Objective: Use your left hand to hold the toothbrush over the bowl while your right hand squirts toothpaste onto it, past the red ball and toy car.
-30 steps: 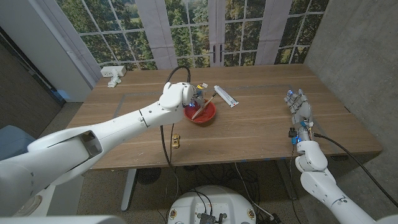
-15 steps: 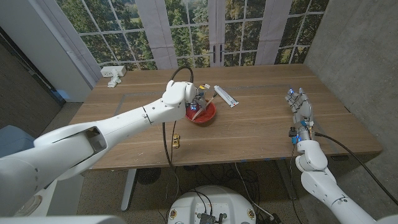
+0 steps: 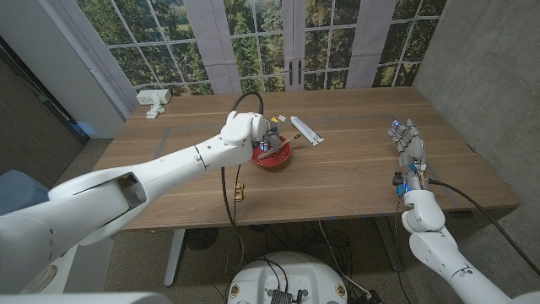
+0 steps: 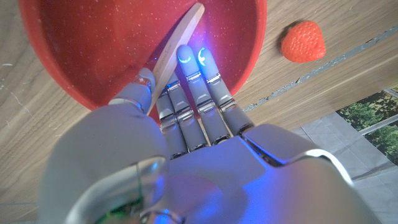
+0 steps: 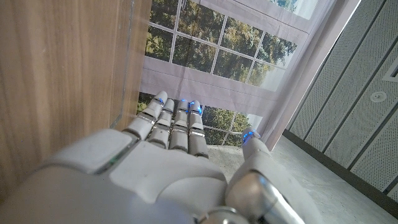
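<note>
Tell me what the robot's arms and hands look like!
The arms are smooth, glossy white shells with rounded joints. A black cable loops over the left arm by its wrist, and another runs along the right forearm. The left hand and right hand are silver-grey metal, jointed, with little blue lights glowing at the fingertips.

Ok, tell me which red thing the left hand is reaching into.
The red bowl: the left hand has its fingers inside it beside the wooden toothbrush. The other red thing, a small strawberry, lies apart on the table outside the rim.
</note>
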